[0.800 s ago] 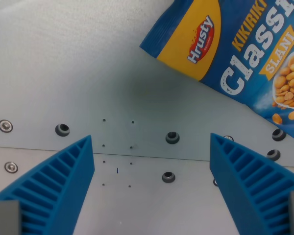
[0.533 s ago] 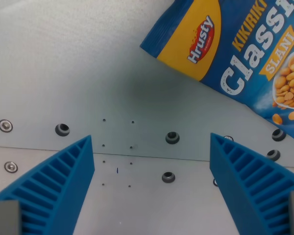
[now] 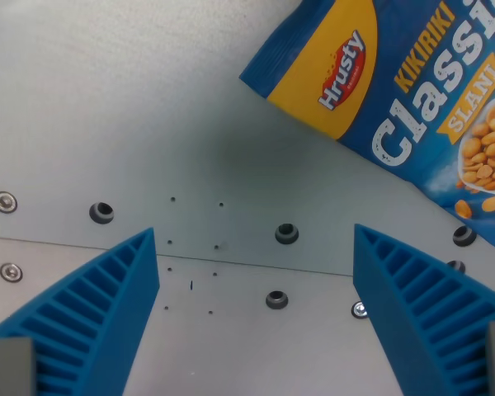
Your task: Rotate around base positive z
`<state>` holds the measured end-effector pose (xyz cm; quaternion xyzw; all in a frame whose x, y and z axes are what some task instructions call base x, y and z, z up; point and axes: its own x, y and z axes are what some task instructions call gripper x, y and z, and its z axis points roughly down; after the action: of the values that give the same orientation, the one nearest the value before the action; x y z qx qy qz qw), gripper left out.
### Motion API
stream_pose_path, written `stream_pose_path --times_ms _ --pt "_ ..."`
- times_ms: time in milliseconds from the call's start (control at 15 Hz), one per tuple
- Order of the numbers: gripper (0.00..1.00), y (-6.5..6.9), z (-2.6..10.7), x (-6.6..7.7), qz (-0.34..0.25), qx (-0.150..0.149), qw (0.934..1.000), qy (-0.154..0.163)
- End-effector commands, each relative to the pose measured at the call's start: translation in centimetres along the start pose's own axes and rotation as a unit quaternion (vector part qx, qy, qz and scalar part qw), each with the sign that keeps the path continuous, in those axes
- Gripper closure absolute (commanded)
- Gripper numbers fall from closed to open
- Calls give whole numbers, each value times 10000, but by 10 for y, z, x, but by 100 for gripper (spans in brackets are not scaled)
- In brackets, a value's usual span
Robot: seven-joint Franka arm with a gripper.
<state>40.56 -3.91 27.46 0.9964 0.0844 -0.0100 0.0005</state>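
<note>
A: Fingers of blue ribbed plastic are seen nearest the camera, one rising from the lower corner at the wrist view's left, the other from the lower corner at the wrist view's right.

B: How is the gripper set?

A: It is spread wide. A broad gap is left between the two tips, and nothing is held in it; only bare tabletop is seen between them.

B: What is seen just past the tips?

A: A grey metal table is seen, made of two plates joined along a faint seam that runs across the picture at about the height of the fingertips. Dark round holes and small silver screws are set in rows on both sides of the seam. A cluster of tiny dots is scattered between the fingers.

B: And farther off?

A: A snack bag is laid flat on the table in the upper part at the wrist view's right, well apart from both fingers. It is tilted, with one corner pointed toward the middle of the picture. The bag is blue with a yellow panel, a red "Hrusty" badge, the words "KIKIRIKI", "Classic" and "SLANI", and a picture of peanuts. Part of it is cut off by the picture's edge.
</note>
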Motion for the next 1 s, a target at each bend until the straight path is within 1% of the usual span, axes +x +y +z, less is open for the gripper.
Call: stream_pose_path --times_ms 67,533,1000 --pt "0 1 -3 0 -611 -30 9981 42" --pt "0 1 -3 0 -1076 -41 9942 41" --pt "0 1 -3 0 -1538 -52 9881 39"
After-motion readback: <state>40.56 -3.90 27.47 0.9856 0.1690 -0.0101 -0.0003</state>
